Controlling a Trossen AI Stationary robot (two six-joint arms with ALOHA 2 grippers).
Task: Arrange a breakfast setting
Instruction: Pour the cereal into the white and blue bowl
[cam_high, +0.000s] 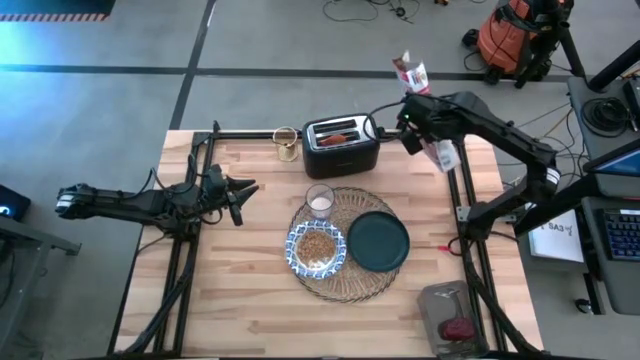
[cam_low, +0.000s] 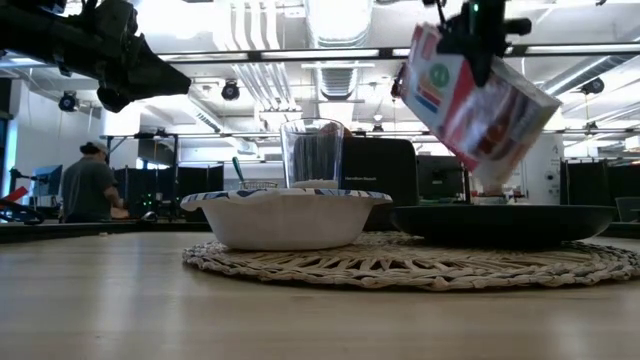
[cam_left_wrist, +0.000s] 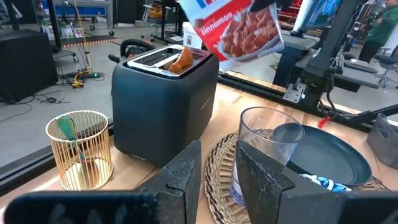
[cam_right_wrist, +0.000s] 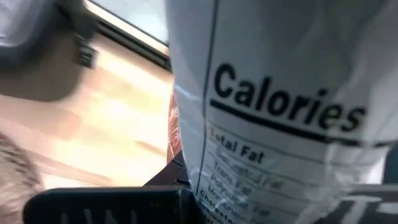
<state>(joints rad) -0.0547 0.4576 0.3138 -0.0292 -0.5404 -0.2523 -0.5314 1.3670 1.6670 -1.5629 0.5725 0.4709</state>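
A round straw placemat (cam_high: 352, 286) lies mid-table. On it rest a blue-and-white bowl (cam_high: 316, 249) with cereal, a dark teal plate (cam_high: 379, 242) and a clear glass (cam_high: 320, 200). A brown pastry (cam_high: 338, 139) sticks up from a slot of the black toaster (cam_high: 341, 148); it also shows in the left wrist view (cam_left_wrist: 182, 60). My right gripper (cam_high: 414, 122) is shut on a cereal bag (cam_low: 480, 100), high over the table's far right. My left gripper (cam_high: 243, 190) is open and empty at the table's left, pointing toward the glass (cam_left_wrist: 264, 149). My right gripper holds the cereal bag by its upper side (cam_low: 468, 68), about midway along the bag, coming at it from above. The bag is lifted clear of the table and tilted. Its nutrition panel (cam_right_wrist: 280, 118) fills the wrist view and hides the fingertips.
A gold wire holder (cam_high: 287, 144) stands left of the toaster at the far edge. A grey tray (cam_high: 455, 318) with a red item lies at the near right corner. Bare wood shows at the near left. A person (cam_low: 88, 190) stands in the room behind.
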